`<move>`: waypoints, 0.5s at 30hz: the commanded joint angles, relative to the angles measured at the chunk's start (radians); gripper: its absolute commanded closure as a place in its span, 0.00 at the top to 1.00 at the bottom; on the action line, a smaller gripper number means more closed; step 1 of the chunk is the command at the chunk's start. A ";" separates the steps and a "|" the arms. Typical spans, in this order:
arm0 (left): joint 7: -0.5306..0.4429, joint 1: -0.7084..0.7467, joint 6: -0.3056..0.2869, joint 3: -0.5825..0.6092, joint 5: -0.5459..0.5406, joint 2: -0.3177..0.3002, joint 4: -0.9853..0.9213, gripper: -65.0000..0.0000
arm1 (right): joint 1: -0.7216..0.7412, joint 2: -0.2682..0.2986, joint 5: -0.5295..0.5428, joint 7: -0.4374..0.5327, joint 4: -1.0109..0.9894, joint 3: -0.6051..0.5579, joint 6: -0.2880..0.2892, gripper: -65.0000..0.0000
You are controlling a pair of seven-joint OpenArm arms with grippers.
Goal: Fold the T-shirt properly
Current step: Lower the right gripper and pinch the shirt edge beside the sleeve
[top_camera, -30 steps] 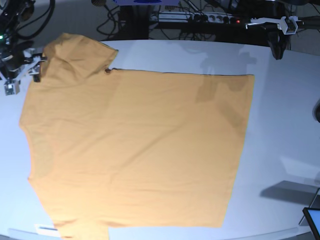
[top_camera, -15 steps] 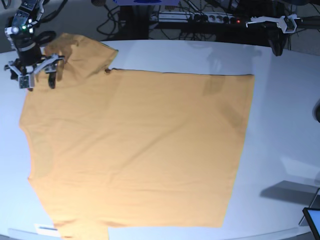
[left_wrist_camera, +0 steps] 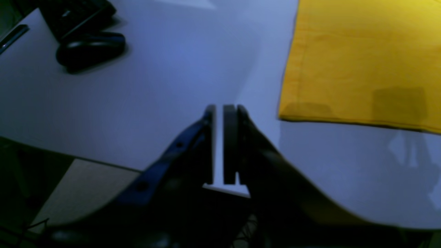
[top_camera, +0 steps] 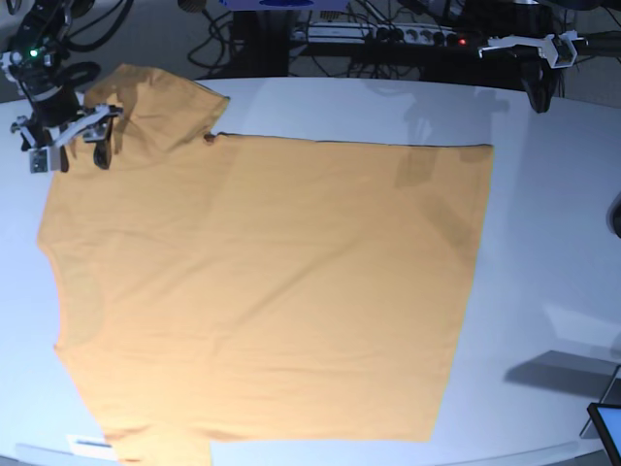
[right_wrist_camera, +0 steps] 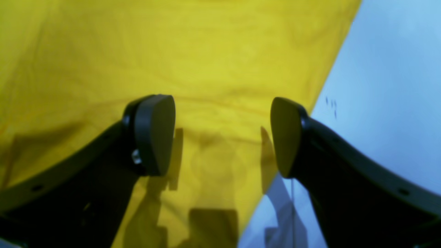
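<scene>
The big plain orange-yellow cotton T-shirt (top_camera: 262, 291) is lying spread flat on the pale white surface (top_camera: 543, 243), taking up most of the middle and left of it, with one short sleeve (top_camera: 160, 102) sticking out at the far left corner and its straight hem edge on the right. The right gripper (top_camera: 68, 148) hangs over the shirt's far left edge, right by that sleeve; its dark fingers (right_wrist_camera: 155, 134) are spread wide apart with nothing between them, just cloth underneath. The left gripper (top_camera: 539, 92) sits way off at the far right, beyond the shirt, and its fingers (left_wrist_camera: 230, 144) are pressed nearly together, gripping nothing. From its wrist view there's a black computer mouse (left_wrist_camera: 90, 51) lying on the surface, well apart from the shirt's corner.
</scene>
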 commanded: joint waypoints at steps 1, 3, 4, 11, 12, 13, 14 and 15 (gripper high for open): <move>-0.032 0.003 0.004 -0.009 -0.005 -0.008 0.013 0.06 | 0.020 0.014 0.009 0.024 0.003 0.008 0.002 0.65; -0.030 0.002 0.004 -0.009 -0.005 -0.010 0.011 0.06 | 0.042 0.020 0.007 -0.002 -0.028 0.008 0.002 0.65; -0.030 0.002 0.004 -0.009 -0.005 -0.010 0.011 0.06 | 0.055 0.032 0.007 -0.020 -0.038 0.008 0.002 0.65; -0.030 0.006 0.004 -0.045 -0.005 -0.007 0.011 0.06 | 0.075 0.069 0.010 -0.056 -0.052 0.075 -0.002 0.65; -0.030 0.006 0.004 -0.052 -0.005 -0.007 0.011 0.06 | 0.085 0.069 0.010 -0.068 -0.051 0.102 -0.002 0.65; -0.030 0.006 0.004 -0.058 -0.005 -0.007 0.011 0.06 | 0.092 0.070 0.010 -0.086 -0.051 0.121 0.002 0.65; -0.030 0.006 0.004 -0.062 -0.005 -0.007 0.011 0.06 | 0.094 0.070 0.010 -0.106 -0.052 0.141 0.005 0.65; -0.030 0.006 0.004 -0.064 -0.005 -0.007 0.011 0.06 | 0.094 0.072 0.010 -0.120 -0.054 0.158 0.005 0.65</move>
